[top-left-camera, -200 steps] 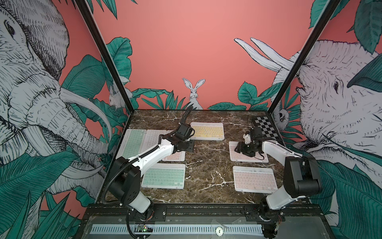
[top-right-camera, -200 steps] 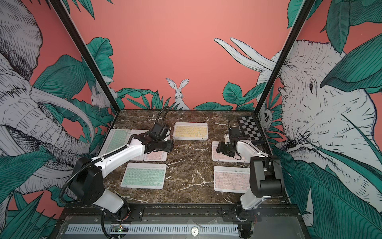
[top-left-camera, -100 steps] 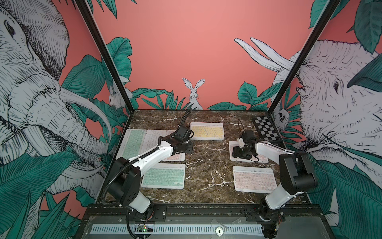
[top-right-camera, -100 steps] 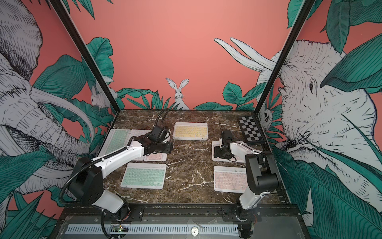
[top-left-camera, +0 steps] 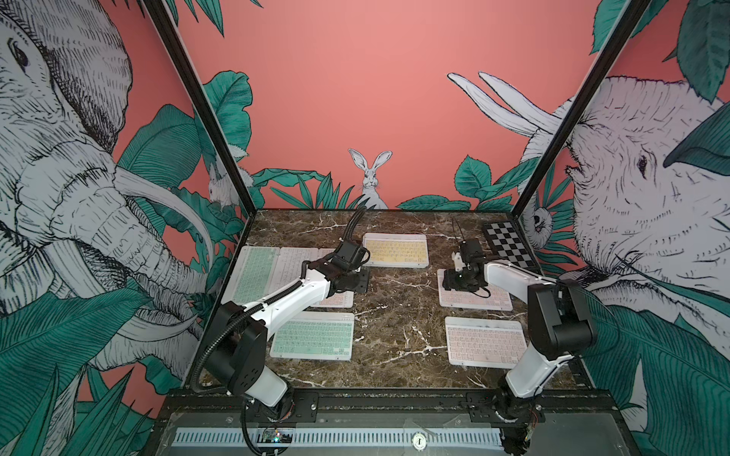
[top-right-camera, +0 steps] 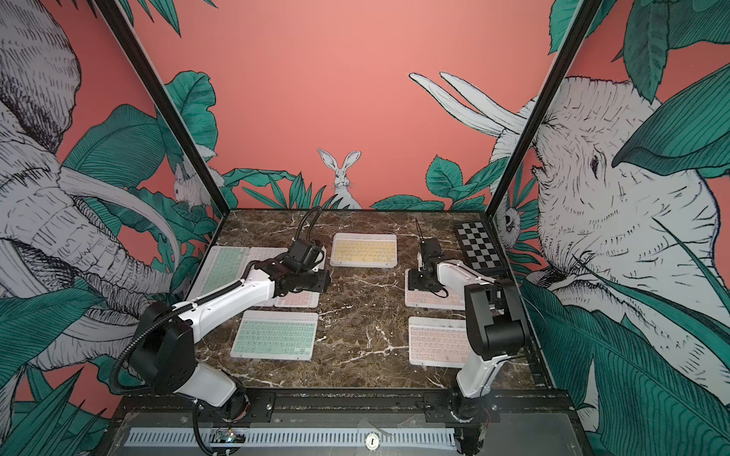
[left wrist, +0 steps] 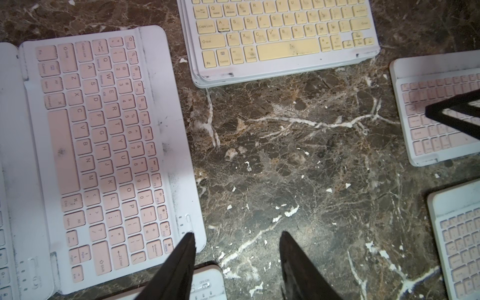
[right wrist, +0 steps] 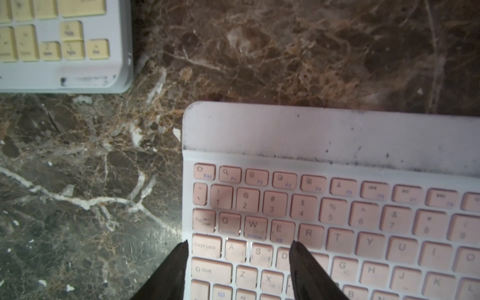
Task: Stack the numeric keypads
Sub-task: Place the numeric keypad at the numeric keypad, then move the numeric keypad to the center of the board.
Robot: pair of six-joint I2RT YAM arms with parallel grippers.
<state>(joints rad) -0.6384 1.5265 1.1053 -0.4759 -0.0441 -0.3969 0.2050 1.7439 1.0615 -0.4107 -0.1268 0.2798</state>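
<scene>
Marble table (top-left-camera: pixel 395 316), keypads spread flat across it: the right gripper (right wrist: pixel 237 244), jaws apart, straddles the short edge of a pink keypad (right wrist: pixel 337 207), one finger off the rim over stone, the other above the keys. The left gripper (left wrist: pixel 235 235), likewise apart and empty, hangs over bare marble just beside another pink keypad (left wrist: pixel 104 145). A clean pickup likely calls for working the outer finger under the thin rim before closing. The lift should then stay level so the pad neither pivots nor slides.
</scene>
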